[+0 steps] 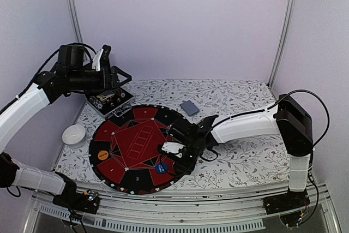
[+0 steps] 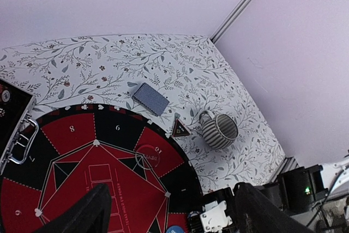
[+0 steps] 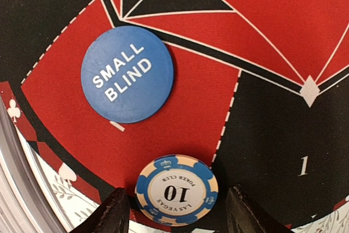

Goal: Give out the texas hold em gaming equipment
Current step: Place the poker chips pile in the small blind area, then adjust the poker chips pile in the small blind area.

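Okay, the poker chip (image 3: 176, 189) lies flat at bottom centre of the right wrist view, on the mat (image 3: 262, 107) near its edge, below the blue small blind button (image 3: 127, 73). We judge it light, rigid and slick-faced; pinch it across the striped rim. Our right gripper (image 3: 175, 207) straddles it, fingers spread, not touching. Our left gripper (image 2: 170, 203) hangs spread and empty.

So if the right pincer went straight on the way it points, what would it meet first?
The right pincer would probably meet the blue-edged 10 chip lying between its fingers on the round mat; its height above is unclear.
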{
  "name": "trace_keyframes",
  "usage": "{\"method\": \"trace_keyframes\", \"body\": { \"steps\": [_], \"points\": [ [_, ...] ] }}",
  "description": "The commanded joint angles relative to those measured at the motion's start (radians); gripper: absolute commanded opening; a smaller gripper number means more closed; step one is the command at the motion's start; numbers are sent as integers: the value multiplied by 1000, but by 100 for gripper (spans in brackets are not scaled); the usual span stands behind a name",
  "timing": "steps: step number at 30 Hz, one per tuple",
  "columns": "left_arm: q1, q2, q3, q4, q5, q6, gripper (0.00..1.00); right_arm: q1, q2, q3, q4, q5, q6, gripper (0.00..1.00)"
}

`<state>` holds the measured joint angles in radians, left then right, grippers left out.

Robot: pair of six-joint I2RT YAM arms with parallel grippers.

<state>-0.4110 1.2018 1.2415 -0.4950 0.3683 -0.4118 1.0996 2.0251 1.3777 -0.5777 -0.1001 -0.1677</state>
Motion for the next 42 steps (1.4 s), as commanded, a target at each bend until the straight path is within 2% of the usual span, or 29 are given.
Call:
{"method": "trace_keyframes", "body": {
  "steps": [1,4,5,7,11,16,19,22,29,37,42],
  "points": [
    [15,-16,-19,-11,1,15,81,-1,9,35,-35,-13,-11,65],
    [15,-16,-22,-11,4,17,81,-1,-18,58,-38,-59,-25,74],
    [15,-16,-22,-12,7,17,81,-1,-36,62,-39,-77,-45,80],
    [14,-16,-23,-11,13,17,81,-5,-77,62,-36,-93,-92,99],
    [16,-17,-25,-11,18,22,81,-49,-137,58,-41,-156,-224,99],
    [17,-22,-28,-11,20,27,81,-100,-177,17,-46,-365,-555,99],
    [17,-25,-27,-11,23,29,81,-103,-139,46,-89,-392,-793,99],
    [15,-31,-31,-13,24,30,81,-109,-57,140,-159,-394,-924,99],
    [17,-41,-33,-22,28,41,81,-118,110,330,-323,-399,-1014,99],
    [20,-30,-24,-21,38,51,82,-95,140,291,-349,-356,-1026,100],
    [19,-19,-20,-20,40,53,82,-92,135,252,-233,-334,-1007,95]
  ]
}}
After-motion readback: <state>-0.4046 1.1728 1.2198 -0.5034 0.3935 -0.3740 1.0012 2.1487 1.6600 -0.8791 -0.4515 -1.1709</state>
